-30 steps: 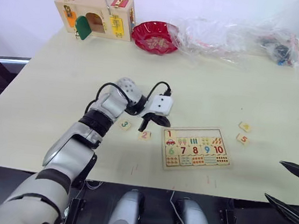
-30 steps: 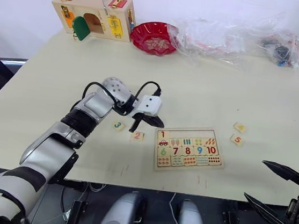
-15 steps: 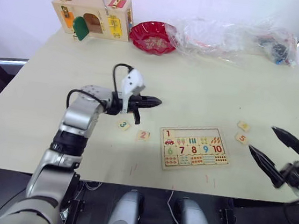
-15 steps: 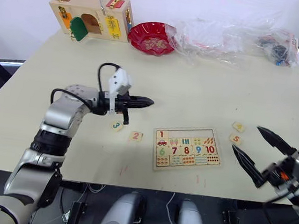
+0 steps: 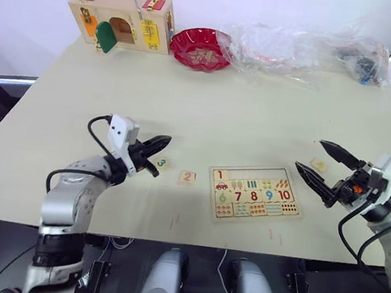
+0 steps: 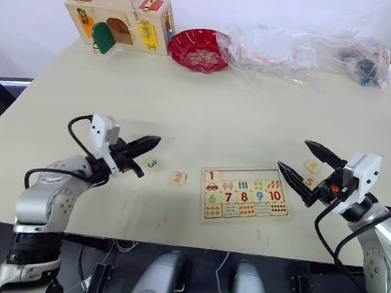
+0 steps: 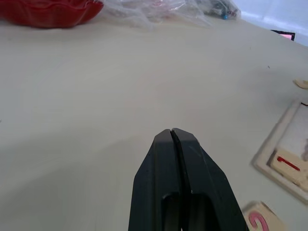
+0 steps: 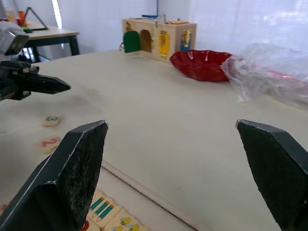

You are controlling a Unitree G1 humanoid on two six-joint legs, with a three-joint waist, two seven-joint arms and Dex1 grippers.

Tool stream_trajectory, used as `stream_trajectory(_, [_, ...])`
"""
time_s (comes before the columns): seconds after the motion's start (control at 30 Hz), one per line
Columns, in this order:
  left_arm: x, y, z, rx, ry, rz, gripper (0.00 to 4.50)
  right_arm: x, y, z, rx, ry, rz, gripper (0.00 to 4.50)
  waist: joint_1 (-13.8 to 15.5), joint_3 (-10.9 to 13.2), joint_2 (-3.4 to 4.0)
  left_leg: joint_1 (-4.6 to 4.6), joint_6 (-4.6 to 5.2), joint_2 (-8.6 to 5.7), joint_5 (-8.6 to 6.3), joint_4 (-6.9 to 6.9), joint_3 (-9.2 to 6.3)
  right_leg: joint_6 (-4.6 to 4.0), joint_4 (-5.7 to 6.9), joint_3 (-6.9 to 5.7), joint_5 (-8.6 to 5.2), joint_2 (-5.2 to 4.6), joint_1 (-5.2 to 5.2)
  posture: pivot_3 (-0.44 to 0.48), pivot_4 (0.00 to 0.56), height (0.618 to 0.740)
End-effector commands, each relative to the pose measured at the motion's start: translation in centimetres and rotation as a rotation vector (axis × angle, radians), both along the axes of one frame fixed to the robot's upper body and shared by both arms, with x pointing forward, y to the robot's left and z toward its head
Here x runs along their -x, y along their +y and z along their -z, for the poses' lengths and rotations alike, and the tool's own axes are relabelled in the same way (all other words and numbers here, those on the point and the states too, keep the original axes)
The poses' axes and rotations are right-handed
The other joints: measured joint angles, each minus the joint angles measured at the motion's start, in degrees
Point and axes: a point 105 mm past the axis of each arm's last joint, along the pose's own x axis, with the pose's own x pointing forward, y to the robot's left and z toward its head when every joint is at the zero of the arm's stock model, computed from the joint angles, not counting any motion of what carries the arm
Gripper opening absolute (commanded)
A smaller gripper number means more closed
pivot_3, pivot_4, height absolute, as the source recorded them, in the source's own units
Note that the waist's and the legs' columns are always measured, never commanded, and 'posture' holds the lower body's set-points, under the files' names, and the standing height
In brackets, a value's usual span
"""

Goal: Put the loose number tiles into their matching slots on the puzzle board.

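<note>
The puzzle board [image 5: 253,194] lies flat near the table's front edge. Its top row holds a tile with a red 1 [image 5: 220,174]; the other matching slots [image 5: 259,174] are bare. Tile 3 [image 5: 161,162] and tile 2 [image 5: 187,177] lie left of the board. Tile 4 [image 6: 312,166] and tile 5 [image 6: 309,181] lie right of it. My left gripper [image 5: 166,140] is shut and empty, its tip just above tile 3. My right gripper [image 5: 310,156] is wide open at the board's right end, in front of tiles 4 and 5.
A wooden latch box [image 5: 121,19] stands at the far left corner. Beside it sit a red bowl [image 5: 202,47] and crumpled clear plastic bags [image 5: 305,49] along the far edge. The table's front edge [image 5: 171,236] runs close below the board.
My left arm has drawn back to the left and toward the front, gripper still shut. My right gripper has moved in beside the board's right end, still open.
</note>
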Motion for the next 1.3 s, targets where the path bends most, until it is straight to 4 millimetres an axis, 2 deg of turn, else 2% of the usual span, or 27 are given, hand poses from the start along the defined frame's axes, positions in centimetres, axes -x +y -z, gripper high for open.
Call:
stream_trajectory(0.03, [1.5, 0.8, -1.3, 0.008, -0.058, -0.009, 0.03, 0.7, -1.0, 0.1, 0.011, 0.006, -0.007, 4.50, 0.0, 0.0, 0.00, 0.00, 0.00, 0.00, 0.00, -0.01, 0.00, 0.00, 0.00, 0.00, 0.00, 0.00, 0.00, 0.000, 0.150, 0.740])
stream_trajectory(0.17, [4.4, 2.3, 0.4, 0.013, 0.004, -0.025, 0.03, 2.1, -3.3, 1.2, 0.016, 0.080, 0.029, 4.50, -0.2, 0.0, -0.01, 0.02, 0.00, 0.00, 0.00, 0.00, 0.00, -0.01, 0.01, 0.00, -0.01, 0.00, 0.00, 0.000, 0.150, 0.740])
stream_trajectory(0.2, [5.0, 2.6, 0.8, 0.015, 0.022, -0.024, 0.27, 2.4, -3.6, 1.4, 0.017, 0.093, 0.032, 4.50, -0.3, 0.0, 0.00, 0.03, 0.00, 0.01, -0.01, -0.07, 0.08, -0.02, -0.06, 0.03, -0.01, -0.06, 0.01, 0.000, 0.150, 0.740])
stream_trajectory(0.23, [5.4, 2.8, 1.0, 0.018, 0.033, -0.023, 0.27, 2.5, -3.8, 1.5, 0.020, 0.104, 0.036, 4.50, -0.4, 0.0, -0.02, 0.03, 0.00, 0.01, -0.01, -0.10, 0.10, -0.03, -0.10, 0.02, -0.02, -0.09, 0.00, 0.000, 0.150, 0.740])
stream_trajectory(0.33, [6.6, 3.2, 1.5, 0.018, 0.063, -0.006, 1.46, 3.2, -4.5, 2.0, 0.038, 0.142, 0.026, 4.50, -0.5, 0.0, -0.03, 0.06, 0.00, 0.02, -0.01, -0.09, 0.10, -0.20, -0.07, 0.00, -0.12, -0.09, -0.01, 0.000, 0.150, 0.740])
stream_trajectory(0.53, [8.8, 4.9, 2.6, -0.014, 0.118, 0.008, 4.47, 5.0, -6.4, 2.4, 0.067, 0.203, 0.037, 4.50, -0.4, 0.0, -0.01, 0.10, 0.01, 0.04, -0.01, -0.07, 0.11, -0.28, -0.17, -0.03, -0.17, -0.14, 0.06, 0.000, 0.150, 0.740])
stream_trajectory(0.83, [10.4, 6.0, 3.3, -0.063, 0.163, 0.048, 4.47, 7.5, -7.3, 3.2, 0.096, 0.272, 0.038, 4.50, -0.3, 0.0, -0.01, 0.10, 0.00, 0.06, -0.01, -0.09, 0.12, -0.34, -0.19, -0.05, -0.22, -0.22, 0.05, 0.000, 0.150, 0.740])
stream_trajectory(0.97, [10.7, 6.2, 3.2, -0.077, 0.169, 0.071, 4.47, 7.9, -7.4, 3.2, 0.099, 0.271, 0.043, 4.50, -0.4, -0.1, -0.01, 0.10, 0.00, 0.08, -0.02, -0.09, 0.12, -0.35, -0.22, -0.06, -0.23, -0.25, 0.04, 0.000, 0.150, 0.740])
stream_trajectory(1.1, [10.4, 5.7, 2.5, -0.103, 0.157, 0.141, 4.47, 7.7, -6.7, 2.5, 0.089, 0.233, 0.012, 4.50, -0.4, 0.0, -0.01, 0.09, 0.00, 0.10, -0.02, -0.10, 0.11, -0.37, -0.21, -0.07, -0.24, -0.28, 0.04, 0.000, 0.150, 0.740])
stream_trajectory(1.3, [9.1, 4.5, 1.2, -0.218, 0.139, 0.363, 4.47, 8.6, -4.4, 1.1, 0.064, 0.242, -0.157, 4.50, -0.1, 0.0, 0.00, 0.08, 0.00, 0.09, -0.02, -0.10, 0.11, -0.38, -0.23, -0.10, -0.24, -0.27, 0.03, 0.000, 0.150, 0.740])
